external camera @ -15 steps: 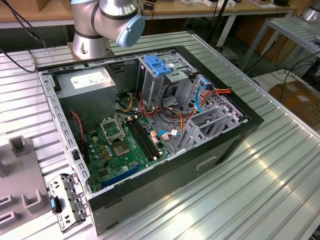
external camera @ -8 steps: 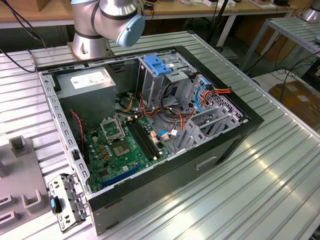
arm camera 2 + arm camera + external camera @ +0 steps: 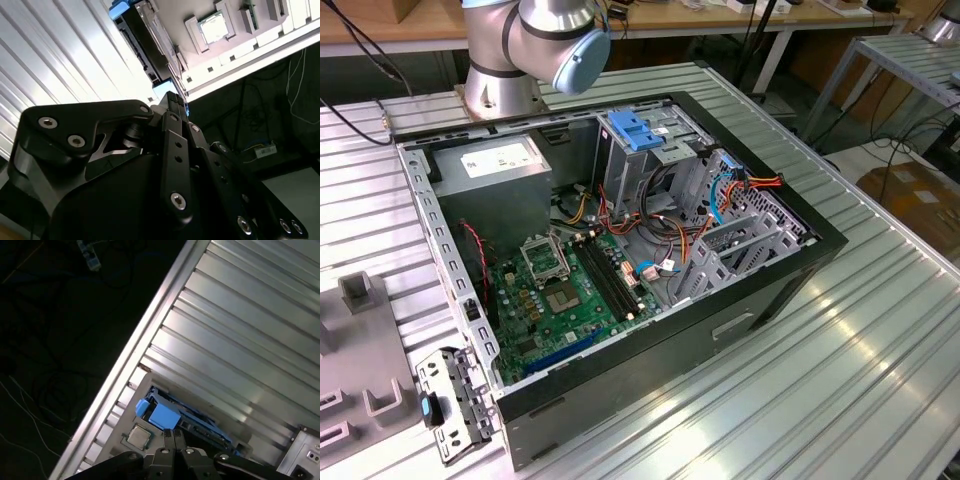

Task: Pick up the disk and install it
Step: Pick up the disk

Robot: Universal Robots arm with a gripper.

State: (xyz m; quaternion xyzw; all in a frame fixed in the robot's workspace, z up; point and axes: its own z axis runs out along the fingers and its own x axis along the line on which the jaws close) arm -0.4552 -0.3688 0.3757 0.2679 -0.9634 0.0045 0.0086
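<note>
blue-railed disk (image 3: 197, 427) lying right ahead of the gripper (image 3: 173, 434), near the ribbed table (image 3: 240, 340) edge.
in the first wrist view the fingers (image 3: 167, 446) are pressed together, pinching nothing visible; the disk's long axis slants away from their tips, blue end nearest.

No legible text, labels or numbers anywhere.

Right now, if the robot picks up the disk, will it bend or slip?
Probably stiff: the disk looks like a flat metal slab, so it shouldn't bend. Likely heavy for its size. Its blue plastic rails look smooth, so maybe slippery.
</note>
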